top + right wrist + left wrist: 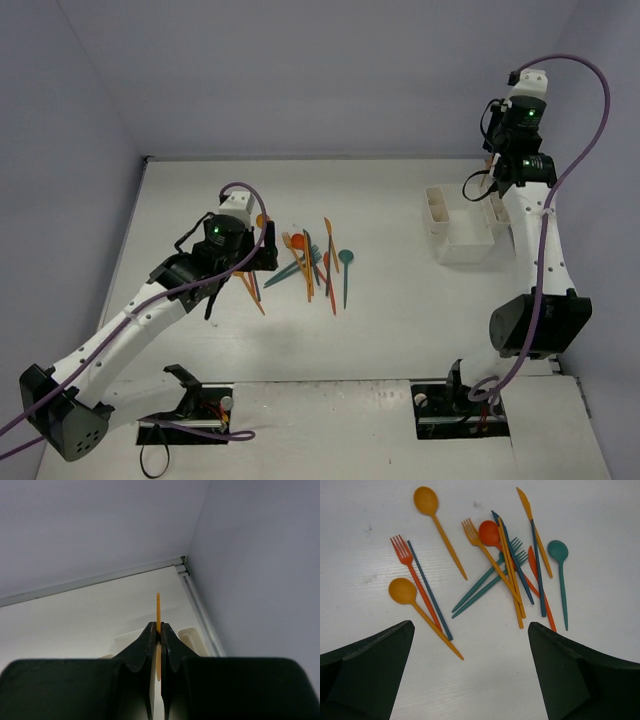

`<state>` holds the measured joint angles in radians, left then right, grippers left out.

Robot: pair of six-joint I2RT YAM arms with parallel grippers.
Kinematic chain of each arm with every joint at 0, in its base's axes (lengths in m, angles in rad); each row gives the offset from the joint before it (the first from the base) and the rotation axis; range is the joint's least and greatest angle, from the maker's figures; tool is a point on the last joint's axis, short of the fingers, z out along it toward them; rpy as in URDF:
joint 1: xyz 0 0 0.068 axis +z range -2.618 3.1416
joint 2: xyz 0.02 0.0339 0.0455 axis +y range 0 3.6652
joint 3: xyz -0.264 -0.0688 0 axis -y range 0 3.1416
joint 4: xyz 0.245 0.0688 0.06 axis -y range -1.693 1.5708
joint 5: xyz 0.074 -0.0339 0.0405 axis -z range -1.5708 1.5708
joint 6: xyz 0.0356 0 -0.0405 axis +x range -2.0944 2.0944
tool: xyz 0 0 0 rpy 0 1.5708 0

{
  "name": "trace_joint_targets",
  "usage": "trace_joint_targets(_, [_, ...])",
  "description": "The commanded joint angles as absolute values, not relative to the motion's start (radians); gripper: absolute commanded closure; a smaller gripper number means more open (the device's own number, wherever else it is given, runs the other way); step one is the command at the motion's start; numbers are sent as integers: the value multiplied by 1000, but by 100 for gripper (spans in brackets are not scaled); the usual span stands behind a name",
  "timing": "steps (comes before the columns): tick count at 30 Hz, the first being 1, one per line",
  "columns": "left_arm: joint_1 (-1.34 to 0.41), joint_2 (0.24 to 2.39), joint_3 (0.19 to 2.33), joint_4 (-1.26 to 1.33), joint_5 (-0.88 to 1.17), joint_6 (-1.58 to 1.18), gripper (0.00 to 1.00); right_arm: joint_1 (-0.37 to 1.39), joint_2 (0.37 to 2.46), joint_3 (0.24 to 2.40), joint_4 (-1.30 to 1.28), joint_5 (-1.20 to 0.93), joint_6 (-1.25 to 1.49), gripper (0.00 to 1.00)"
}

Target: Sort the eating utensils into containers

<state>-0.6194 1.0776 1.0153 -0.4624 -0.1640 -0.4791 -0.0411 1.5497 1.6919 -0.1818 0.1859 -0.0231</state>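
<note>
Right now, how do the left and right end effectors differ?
The left end effector stands open and empty; the right end effector is shut on an orange utensil. The left hangs over the loose utensils; the right is by the white holder. Both are dark and two-fingered.

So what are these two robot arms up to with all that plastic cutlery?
They are sorting cutlery. The left gripper hangs open over the scattered spoons, forks and knives on the table, holding nothing. The right gripper is shut on a thin orange utensil at the white container on the right.
</note>
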Motion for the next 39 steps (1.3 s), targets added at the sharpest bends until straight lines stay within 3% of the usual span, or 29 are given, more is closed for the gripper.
trace_joint_targets(1, [-582, 1034, 1004, -492, -193, -445, 3, -134, 1633, 1781, -109, 82, -106, 100])
trace_joint_targets(17, [-555, 1016, 869, -455, -155, -414, 3, -238, 1829, 1854, -68, -35, -222, 100])
trace_joint_targets(31, [-557, 1049, 893, -453, -146, -430, 3, -245, 1876, 1737, -64, -79, -202, 100])
trace_joint_targets(32, [-557, 1049, 894, -453, -144, -432, 3, -245, 1875, 1734, -64, -74, -200, 98])
trace_joint_targets(35, [-555, 1054, 895, -455, -132, -445, 3, -245, 1870, 1715, -64, -64, -190, 80])
trace_joint_targets(39, [-555, 1041, 896, -463, -113, -461, 3, -245, 1840, 1697, -65, -58, -179, 66])
